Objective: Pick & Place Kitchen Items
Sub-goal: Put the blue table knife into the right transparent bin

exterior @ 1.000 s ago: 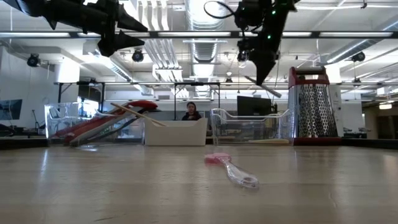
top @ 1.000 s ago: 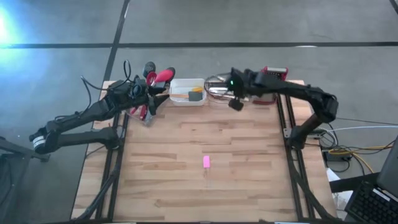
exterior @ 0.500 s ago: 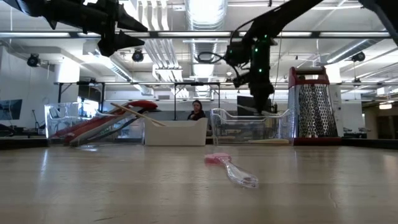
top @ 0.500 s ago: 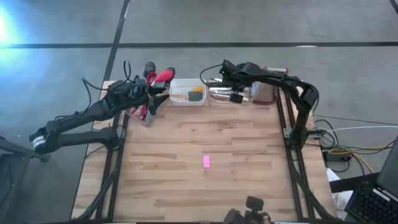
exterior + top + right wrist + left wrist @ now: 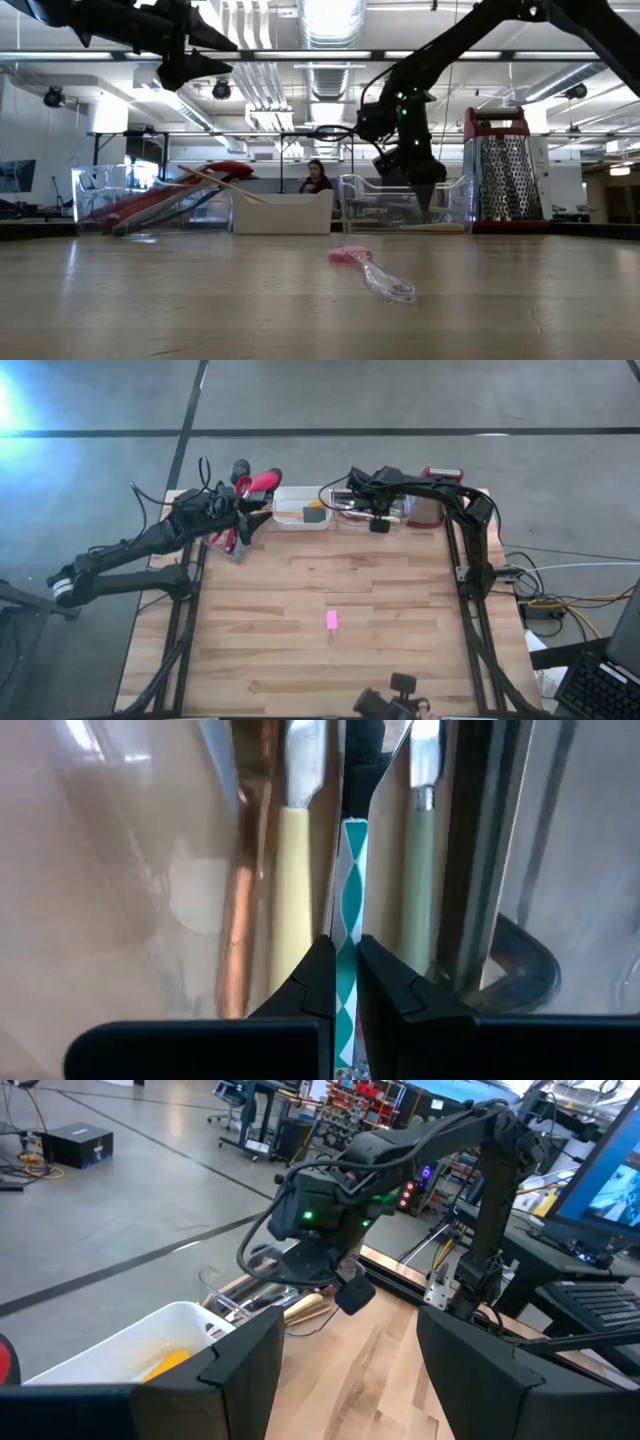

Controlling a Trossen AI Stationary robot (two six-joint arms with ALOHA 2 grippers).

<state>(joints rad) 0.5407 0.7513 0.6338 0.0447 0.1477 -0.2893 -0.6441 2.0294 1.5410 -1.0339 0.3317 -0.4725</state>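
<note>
Right wrist view: the right pincer [image 5: 345, 985] had its two dark fingers clamped on a thin utensil with a green-and-white diamond-patterned handle [image 5: 349, 890], among pale-handled knives [image 5: 290, 870] and a copper-coloured handle [image 5: 238, 920] inside a clear container.
High view: the right pincer [image 5: 362, 488] sat over the clear bin [image 5: 345, 510] at the desk's far edge, next to the white tray [image 5: 290, 520]; the patterned handle was too small to make out there.
Low view: the clear bin [image 5: 395, 205] showed transparent plastic walls; a pink-headed utensil with a clear handle [image 5: 372, 272] lay alone on the wooden desk [image 5: 200, 290], well apart from the bins.
Left wrist view: the left pincer [image 5: 345, 1370] hung with its fingers apart, holding nothing, to the left of the white tray [image 5: 150, 1340], where something yellow lay.
Left bin: red and black long-handled utensils [image 5: 165, 200] leaned in a second clear container.
Grater: a ribbed metal body with a red top [image 5: 497, 165], upright beside the clear bin.
</note>
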